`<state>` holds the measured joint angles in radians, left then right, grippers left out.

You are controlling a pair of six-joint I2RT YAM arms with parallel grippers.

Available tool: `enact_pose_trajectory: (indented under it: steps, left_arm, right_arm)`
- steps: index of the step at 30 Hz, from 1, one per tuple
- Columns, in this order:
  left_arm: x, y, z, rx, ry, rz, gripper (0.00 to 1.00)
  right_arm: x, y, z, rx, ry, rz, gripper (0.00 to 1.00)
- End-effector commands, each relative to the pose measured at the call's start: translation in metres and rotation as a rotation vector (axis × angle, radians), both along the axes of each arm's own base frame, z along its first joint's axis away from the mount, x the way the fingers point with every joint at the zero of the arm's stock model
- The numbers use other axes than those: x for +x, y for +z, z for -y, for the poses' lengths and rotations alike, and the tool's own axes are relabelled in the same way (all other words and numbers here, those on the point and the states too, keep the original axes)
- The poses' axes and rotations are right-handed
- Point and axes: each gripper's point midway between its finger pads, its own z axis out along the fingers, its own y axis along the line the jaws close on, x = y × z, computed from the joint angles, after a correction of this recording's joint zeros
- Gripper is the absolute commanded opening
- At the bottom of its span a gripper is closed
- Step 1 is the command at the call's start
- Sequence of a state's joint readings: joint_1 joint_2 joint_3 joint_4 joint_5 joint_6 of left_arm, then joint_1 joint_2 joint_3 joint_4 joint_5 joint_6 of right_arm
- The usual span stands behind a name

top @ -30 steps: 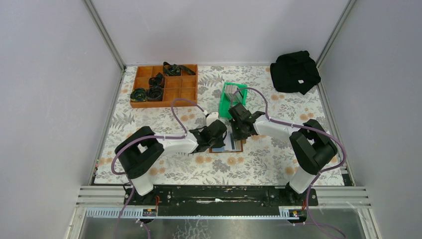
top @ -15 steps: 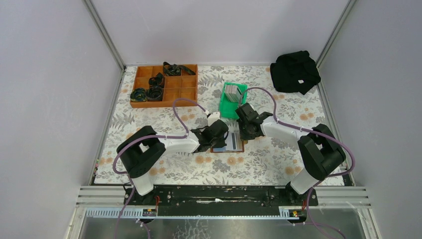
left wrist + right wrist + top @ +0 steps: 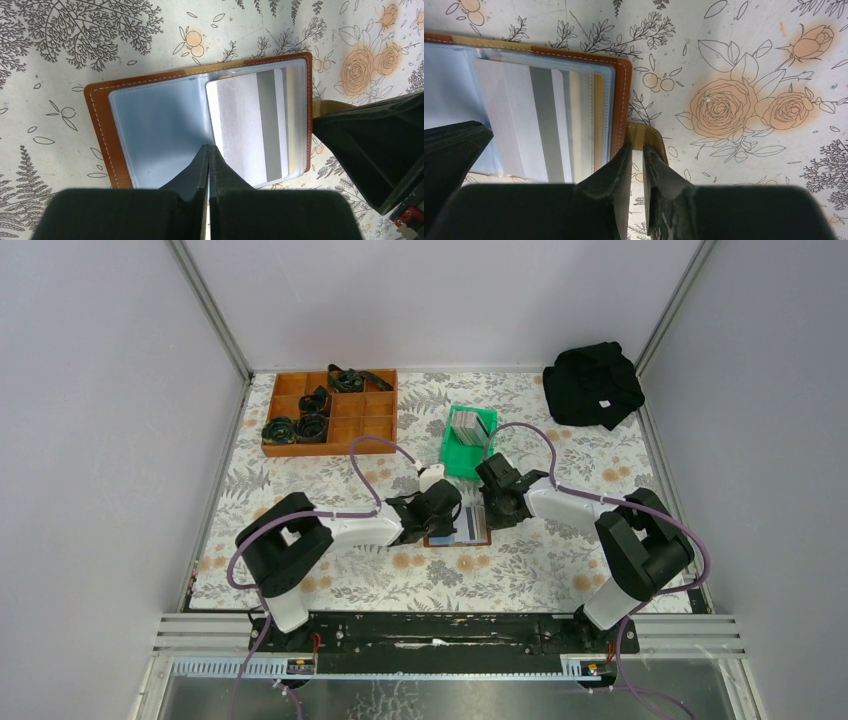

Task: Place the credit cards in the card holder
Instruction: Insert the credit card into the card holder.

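Your left gripper [image 3: 208, 150] is closed, nothing showing between its tips, which rest on the clear sleeves [image 3: 155, 130] of the open card holder [image 3: 100, 125] lying flat just ahead of it. Your right gripper [image 3: 636, 150] is barely parted and empty, tips at the snap tab [image 3: 646, 134]. Several cards sit sleeved; the other credit cards [image 3: 467, 424] stand in the green bin [image 3: 458, 452] beyond your right gripper. They look thin, stiff and probably slick: pinch one by a short edge

The card holder [image 3: 165, 125] is smooth brown leather with glossy clear plastic inside. The surface [image 3: 60, 45] looks matt and printed.
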<state>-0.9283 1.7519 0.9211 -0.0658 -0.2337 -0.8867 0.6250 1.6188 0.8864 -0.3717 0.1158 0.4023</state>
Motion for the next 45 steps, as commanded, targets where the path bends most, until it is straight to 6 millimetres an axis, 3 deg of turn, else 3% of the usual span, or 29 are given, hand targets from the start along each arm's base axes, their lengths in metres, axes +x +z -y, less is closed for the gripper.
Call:
enact_pose_trajectory:
  steps: [1, 22, 30, 45]
  left_arm:
    - [0.005, 0.003, 0.008, 0.006, -0.013, 0.019, 0.0]
    - [0.011, 0.023, 0.041, -0.079, -0.074, 0.054, 0.0]
    - [0.013, 0.023, 0.015, -0.004, -0.005, 0.084, 0.0]
    - [0.009, 0.001, 0.003, 0.085, 0.008, 0.034, 0.0]
  right_arm:
    - [0.002, -0.005, -0.001, 0.015, -0.02, -0.004, 0.2]
    - [0.001, -0.008, -0.005, 0.03, -0.018, -0.024, 0.19]
    - [-0.001, -0.009, -0.004, 0.026, -0.015, -0.023, 0.19]
    - [-0.001, -0.01, -0.003, 0.021, -0.008, -0.025, 0.19]
